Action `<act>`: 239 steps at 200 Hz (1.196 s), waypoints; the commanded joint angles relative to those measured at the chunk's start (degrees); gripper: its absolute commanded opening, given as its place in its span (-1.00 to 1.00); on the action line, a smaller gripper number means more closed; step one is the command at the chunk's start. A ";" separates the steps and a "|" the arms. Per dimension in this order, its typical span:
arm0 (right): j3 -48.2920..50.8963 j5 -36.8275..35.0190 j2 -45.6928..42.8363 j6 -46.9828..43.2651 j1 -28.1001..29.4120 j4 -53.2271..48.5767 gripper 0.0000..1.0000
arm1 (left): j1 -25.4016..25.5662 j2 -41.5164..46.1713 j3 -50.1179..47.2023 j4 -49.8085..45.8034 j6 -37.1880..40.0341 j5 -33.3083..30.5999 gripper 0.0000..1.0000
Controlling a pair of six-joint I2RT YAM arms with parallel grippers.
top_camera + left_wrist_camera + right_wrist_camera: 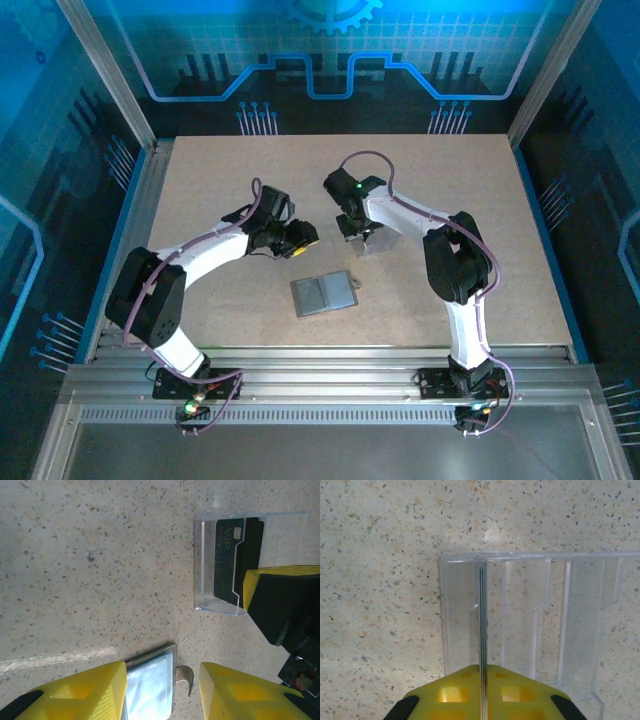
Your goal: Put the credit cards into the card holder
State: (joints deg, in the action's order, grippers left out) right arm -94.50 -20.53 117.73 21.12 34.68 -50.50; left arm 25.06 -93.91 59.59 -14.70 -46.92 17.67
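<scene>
A black credit card (225,555) stands on edge with others inside a clear plastic box (206,565). My right gripper (483,669) is shut on the cards' upper edges, and the cards show edge-on as thin dark lines. From above, the right gripper (357,232) sits over the box (368,244) at mid table. The grey card holder (323,294) lies flat and unfolded nearer the arm bases. My left gripper (300,240) hovers open to the left of the box, holding nothing. In its wrist view the holder's corner (150,680) and clasp tab (186,676) lie on the table beneath the left gripper (162,695).
The speckled tabletop (200,190) spreads wide to the left and far side. Metal rails (320,365) run along the near edge. Frame posts (115,85) and blue walls enclose the sides and back. The right gripper's yellow and black finger (280,600) stands close to my left gripper.
</scene>
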 commanded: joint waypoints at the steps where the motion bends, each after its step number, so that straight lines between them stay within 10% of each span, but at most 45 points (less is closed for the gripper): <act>1: 0.32 0.56 1.05 0.33 -0.11 -1.82 -0.68 | 0.59 -2.50 3.17 -0.59 1.54 2.28 -0.12; 112: 7.84 31.48 -3.29 -0.51 -9.33 7.77 -0.45 | 1.22 -8.48 8.87 -0.48 0.87 3.79 -0.14; 239: 9.51 42.25 -3.99 0.27 -13.14 10.97 -0.45 | 1.26 -9.67 8.79 0.02 0.33 3.95 -0.14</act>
State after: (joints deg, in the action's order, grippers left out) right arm -85.80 18.37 114.74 20.97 22.26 -39.79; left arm 26.04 -102.85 67.05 -14.66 -46.52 20.03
